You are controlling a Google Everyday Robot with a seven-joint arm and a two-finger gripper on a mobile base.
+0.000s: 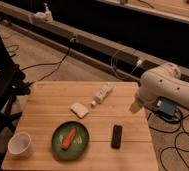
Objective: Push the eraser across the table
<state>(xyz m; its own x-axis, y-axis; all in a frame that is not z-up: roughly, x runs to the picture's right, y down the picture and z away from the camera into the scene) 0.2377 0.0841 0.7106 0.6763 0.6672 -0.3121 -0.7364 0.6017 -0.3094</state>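
The eraser (117, 136) is a small flat black bar lying on the light wooden table (48, 97), near the front right, just right of the green plate. My white arm comes in from the right. Its gripper (135, 106) hangs at the table's right edge, above and to the right of the eraser and clearly apart from it. Most of the gripper is hidden by the bulky white arm housing (168, 90).
A green plate (70, 150) with an orange carrot-like piece (69, 138) sits at the front centre. A white cup (20, 145) stands front left. A whitish block (79, 109) and a white tube (103, 93) lie mid-table. Cables run across the floor behind.
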